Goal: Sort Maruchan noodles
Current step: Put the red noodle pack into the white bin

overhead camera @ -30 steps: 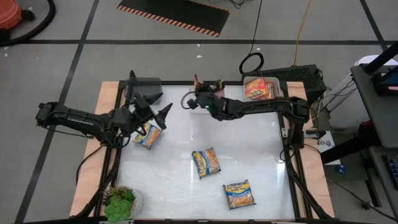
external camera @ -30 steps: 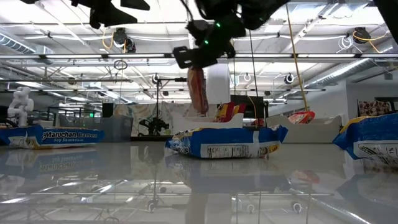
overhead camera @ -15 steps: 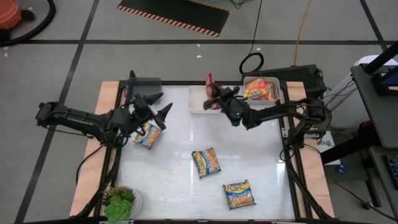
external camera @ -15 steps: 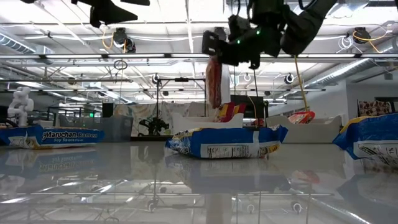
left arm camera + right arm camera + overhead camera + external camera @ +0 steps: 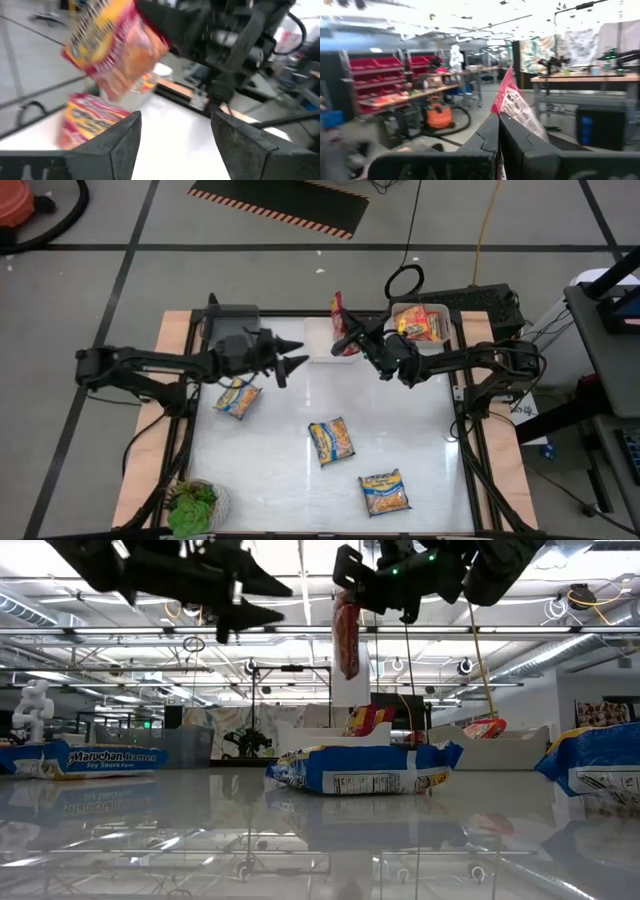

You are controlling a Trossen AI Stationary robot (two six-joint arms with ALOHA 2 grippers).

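My right gripper [image 5: 347, 338] is shut on a red-pink Maruchan packet [image 5: 338, 310], held in the air over the white bin [image 5: 318, 346] at the table's far edge. Another red packet [image 5: 90, 120] lies in that bin. My left gripper [image 5: 295, 363] hovers open just left of the bin, fingers pointing at the held packet [image 5: 115, 50] and touching nothing. Three blue-and-yellow packets lie flat on the table: one on the left [image 5: 237, 396], one in the middle [image 5: 331, 441], one near the front [image 5: 385, 492]. My right gripper pinches the red-pink packet between its two fingers at one end [image 5: 506, 112]. The packet [image 5: 346, 635] is lifted clear and stands on edge; in the low view it hangs below the fingers, above the white bin.
A second bin [image 5: 397, 313] right of the white one holds red and orange packets [image 5: 418, 325]. A green plant [image 5: 192, 505] sits at the near left corner. The wooden table frame [image 5: 172, 340] borders the white surface; bare surface lies between the packets.
My right gripper has carried the red-pink packet toward the table's right and slightly up, from the white bin's left end to over it. My left gripper has moved from above the left blue-and-yellow packet toward the right, nearer the bin, and stayed open.
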